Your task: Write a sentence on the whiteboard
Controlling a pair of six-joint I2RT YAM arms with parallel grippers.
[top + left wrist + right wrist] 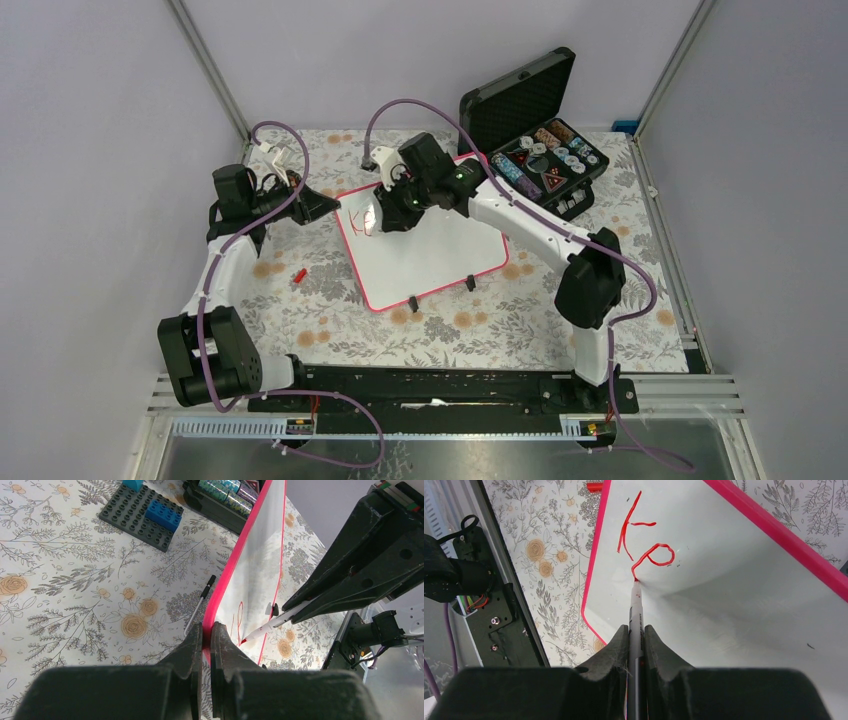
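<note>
The whiteboard [440,255], white with a pink-red frame, is held up at a tilt above the flowered tablecloth mid-table. My left gripper [335,207] is shut on the frame at its left edge; in the left wrist view the gripper [206,630] pinches the pink rim of the whiteboard [255,570]. My right gripper [636,632] is shut on a marker [636,607], whose red tip touches the board. Of the sentence [644,545], only the red letters "Ke" show near the board's upper left corner, with the tip at the tail of the "e". From the left wrist view, the marker [280,620] slants down onto the board.
An open black foam-lined case [535,150] with small items stands at the back right, close to the board. A red cap [298,275] lies on the cloth left of the board. A grey studded plate with a blue brick [142,517] and a thin white stick [200,605] lie beside the board.
</note>
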